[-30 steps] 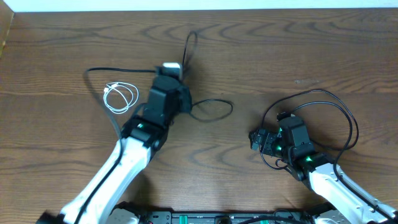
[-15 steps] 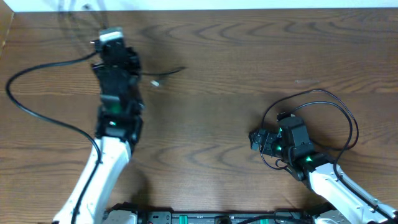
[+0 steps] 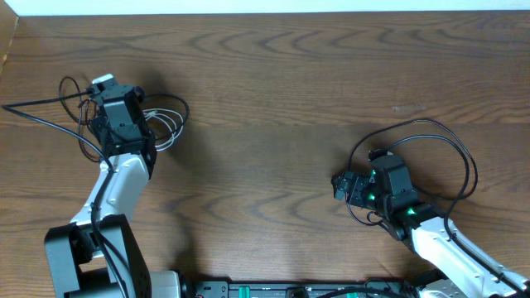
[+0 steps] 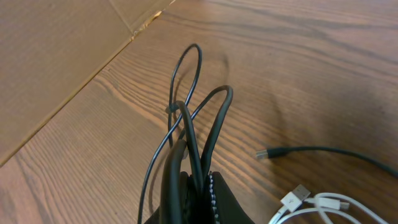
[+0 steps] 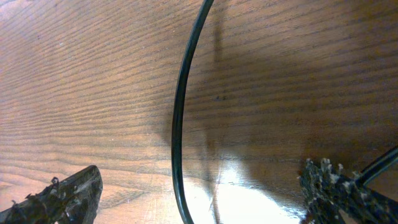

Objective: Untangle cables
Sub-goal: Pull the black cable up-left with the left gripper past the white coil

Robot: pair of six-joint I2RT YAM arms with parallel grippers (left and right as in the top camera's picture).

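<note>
Brown wooden table (image 3: 273,99) with dark wavy grain, seen from above.
Left gripper (image 4: 188,196), at the far left, pinches loops of the black cable (image 4: 227,93); the white cable (image 4: 296,195) lies coiled just right of it. Right gripper (image 5: 199,196), near right, is spread wide.

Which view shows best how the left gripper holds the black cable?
Left wrist: the black cable rises in loops straight out of the shut left gripper, close up. Overhead shows only loops beside the gripper; the grip is hidden under it. Right wrist shows none of it.
</note>
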